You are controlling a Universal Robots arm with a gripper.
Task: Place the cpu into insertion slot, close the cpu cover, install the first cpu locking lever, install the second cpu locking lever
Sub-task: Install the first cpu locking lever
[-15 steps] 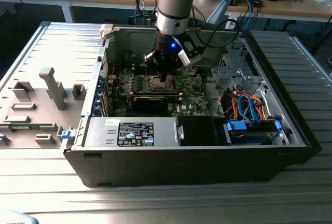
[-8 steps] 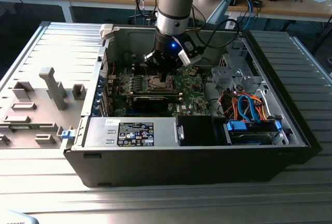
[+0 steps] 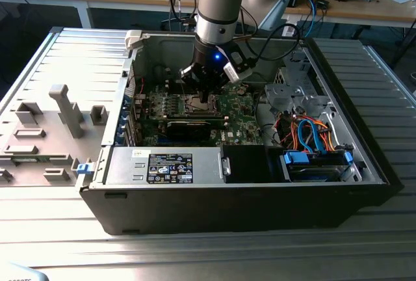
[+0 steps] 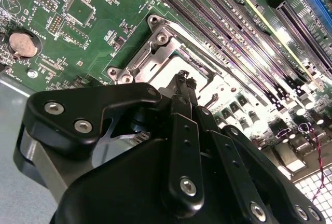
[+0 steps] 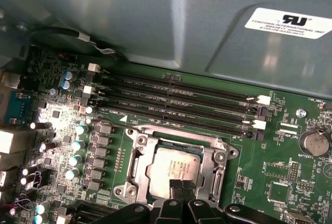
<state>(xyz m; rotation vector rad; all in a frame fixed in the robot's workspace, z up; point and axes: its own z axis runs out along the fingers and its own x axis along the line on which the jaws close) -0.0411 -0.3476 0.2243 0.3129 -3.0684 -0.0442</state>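
Note:
The cpu (image 5: 174, 167), a pale silvery square chip, lies flat in the insertion slot on the green motherboard (image 5: 270, 182). The cpu cover (image 5: 136, 156), a silvery frame, lies around it and looks flat. My gripper (image 5: 181, 184) stands directly over the chip's edge, its two black fingertips pressed together, nothing visible between them. In the second wrist view the gripper (image 4: 185, 81) points down at the socket frame (image 4: 155, 47), and its body hides most of the chip. In the exterior view the gripper (image 3: 205, 93) hangs inside the open computer case, just above the socket (image 3: 197, 104). The locking levers cannot be made out.
Long memory slots (image 5: 176, 99) run beside the socket, and a grey case wall (image 5: 155, 16) rises behind them. A coin battery (image 5: 315, 142) and capacitors (image 5: 78, 146) sit nearby. The case holds a power supply (image 3: 166, 167) and drive bay cables (image 3: 305, 131).

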